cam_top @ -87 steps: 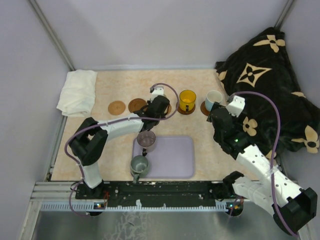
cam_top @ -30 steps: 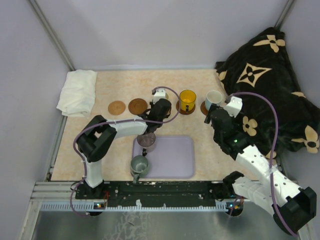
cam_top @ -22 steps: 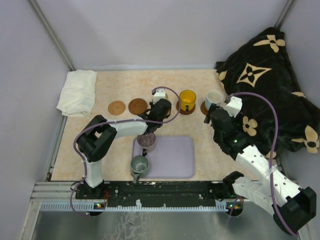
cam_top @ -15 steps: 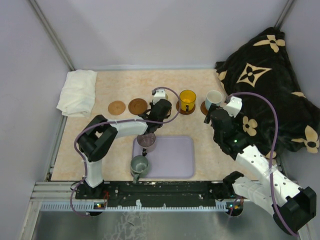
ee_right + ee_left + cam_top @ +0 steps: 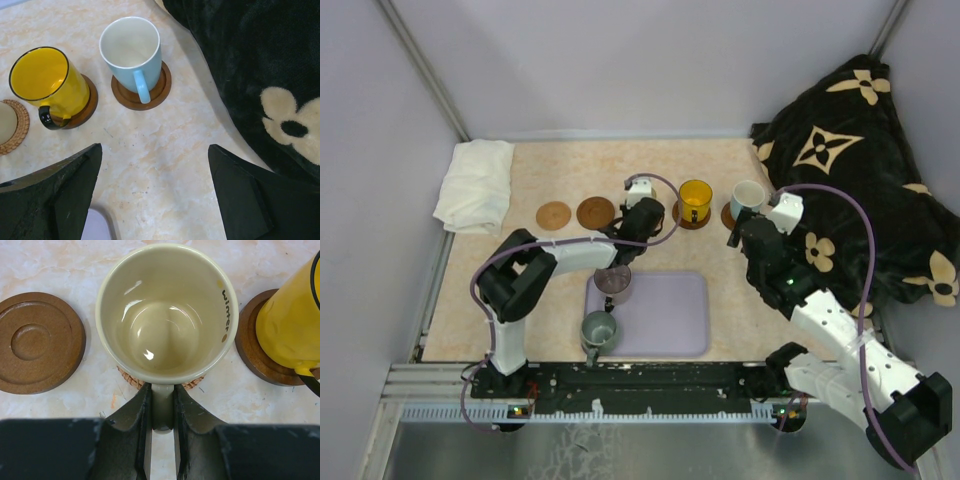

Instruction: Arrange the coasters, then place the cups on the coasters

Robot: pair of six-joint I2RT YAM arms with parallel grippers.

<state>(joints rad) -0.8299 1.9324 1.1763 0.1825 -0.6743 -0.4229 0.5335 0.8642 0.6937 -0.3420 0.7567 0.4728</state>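
Left hand is closed tight on the handle of the cream mug, one finger on each side of it. The mug stands upright on a woven tan coaster, of which only slivers show under its near edge. Just left of it lies a bare dark brown coaster with raised rings. Just right of it the yellow mug stands on its own dark brown coaster, apart from the cream mug.

Right hand hovers with its fingers spread wide and nothing between them, above the marbled tabletop, on the near side of the light blue mug. That mug, white inside, stands upright on a third dark brown coaster, its handle turned toward the near side, at the right end of the row.

At the left end of the row a lighter tan coaster lies bare. Nearer the arms, the purple-grey mug stands at the far left corner of the lavender tray, and the grey-green mug sits at the tray's near left edge. A folded white towel lies at the far left of the tabletop, and a dark flower-patterned blanket is heaped along the right side.
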